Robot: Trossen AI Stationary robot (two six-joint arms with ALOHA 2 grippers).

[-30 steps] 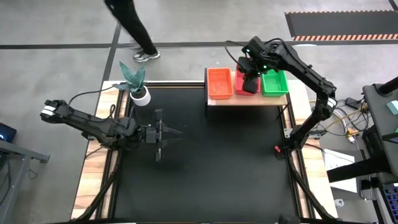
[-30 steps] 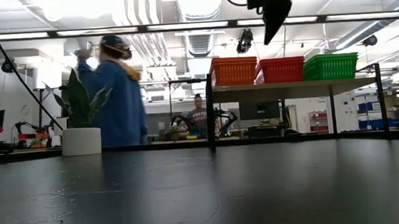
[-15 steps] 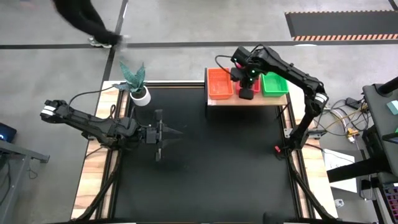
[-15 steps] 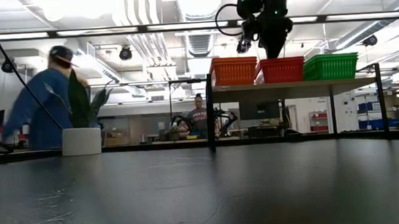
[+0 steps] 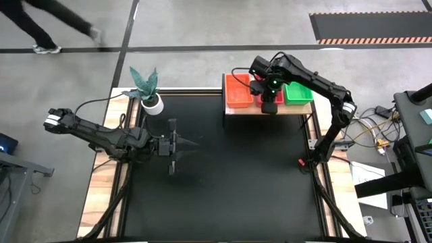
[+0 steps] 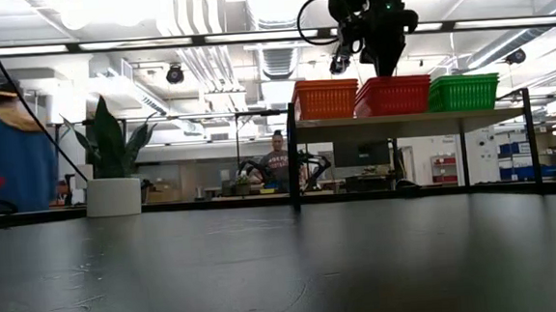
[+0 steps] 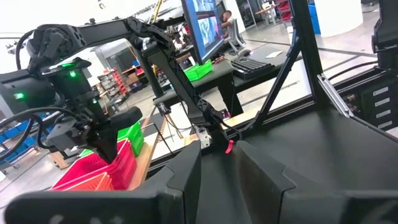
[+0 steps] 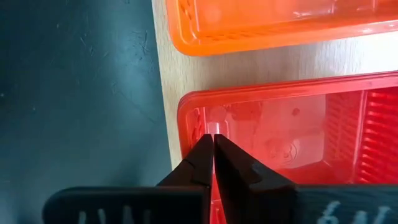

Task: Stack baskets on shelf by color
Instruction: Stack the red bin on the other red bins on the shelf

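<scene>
With the right end effector (image 8: 213,146) pinched shut on the near wall of the red-pink plastic mesh basket (image 5: 263,94) at the light wooden shelf's (image 5: 228,108) middle, it should seat the basket squarely between the orange (image 5: 239,90) and green (image 5: 298,91) mesh baskets before letting go.

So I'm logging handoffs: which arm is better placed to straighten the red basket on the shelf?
Right. The right gripper is pinched shut at the red basket's rim on the shelf; the left gripper idles over the table's left side.
</scene>
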